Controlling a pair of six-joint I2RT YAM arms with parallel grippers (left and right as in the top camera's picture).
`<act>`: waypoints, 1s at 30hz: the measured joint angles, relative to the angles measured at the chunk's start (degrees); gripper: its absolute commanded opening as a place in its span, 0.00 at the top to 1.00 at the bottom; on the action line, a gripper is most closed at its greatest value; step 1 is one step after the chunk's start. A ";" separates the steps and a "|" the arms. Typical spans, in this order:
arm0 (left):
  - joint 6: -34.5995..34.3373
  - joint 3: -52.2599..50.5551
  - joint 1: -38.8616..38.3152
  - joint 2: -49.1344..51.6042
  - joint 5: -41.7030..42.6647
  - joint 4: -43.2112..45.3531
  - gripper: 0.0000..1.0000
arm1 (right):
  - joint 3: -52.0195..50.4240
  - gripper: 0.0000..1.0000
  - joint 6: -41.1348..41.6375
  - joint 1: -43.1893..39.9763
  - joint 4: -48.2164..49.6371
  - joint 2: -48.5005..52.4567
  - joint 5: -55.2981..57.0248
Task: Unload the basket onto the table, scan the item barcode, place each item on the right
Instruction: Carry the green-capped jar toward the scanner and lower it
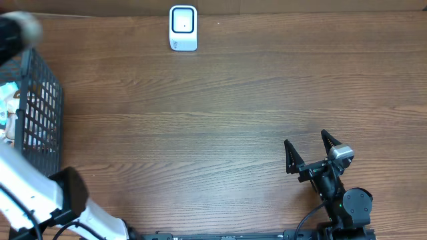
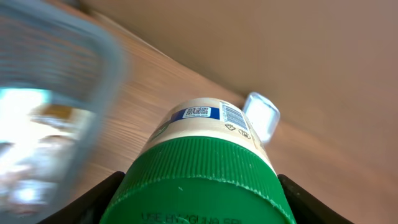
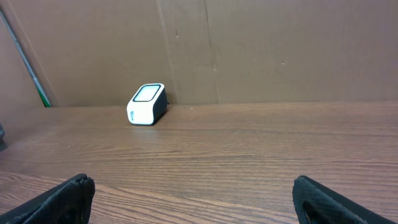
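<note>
Possibly knocking the wire basket [image 1: 40,113] at the far left of the surface [image 1: 220,120] when carrying the jar [image 2: 205,121] away, holding it high above its rim. Possibly failing the read at the white scanner [image 1: 183,28], standing well apart at the far edge, when arriving with the label turned away from its window. Possibly losing the jar, gripping it with the left jaws only at the ribbed lid [image 2: 199,180]. Holding the right jaws wide open and empty at the near right. Showing, on the jar, a broad green lid, then a cream body, then a blue strip with a square code, then the small barcode [image 2: 233,116], facing the left wrist camera.
</note>
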 measured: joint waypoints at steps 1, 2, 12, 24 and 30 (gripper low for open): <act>0.00 -0.90 -2.23 0.00 0.15 -0.02 0.43 | 0.00 0.00 0.00 0.00 0.00 0.00 -0.02; 0.00 -2.45 -5.29 0.00 0.13 0.02 0.44 | 0.00 0.00 0.02 0.00 0.00 0.00 -0.02; -2.91 -32.61 -33.57 0.74 -9.86 3.26 0.43 | 0.00 0.00 0.00 0.00 0.04 0.00 0.00; -11.13 -65.11 -44.61 1.05 -15.52 29.38 0.41 | 0.00 0.00 0.02 0.00 0.02 -0.07 0.00; -15.85 -75.43 -44.61 1.05 -17.16 36.17 0.39 | 0.00 0.00 0.00 0.00 0.00 -0.07 0.00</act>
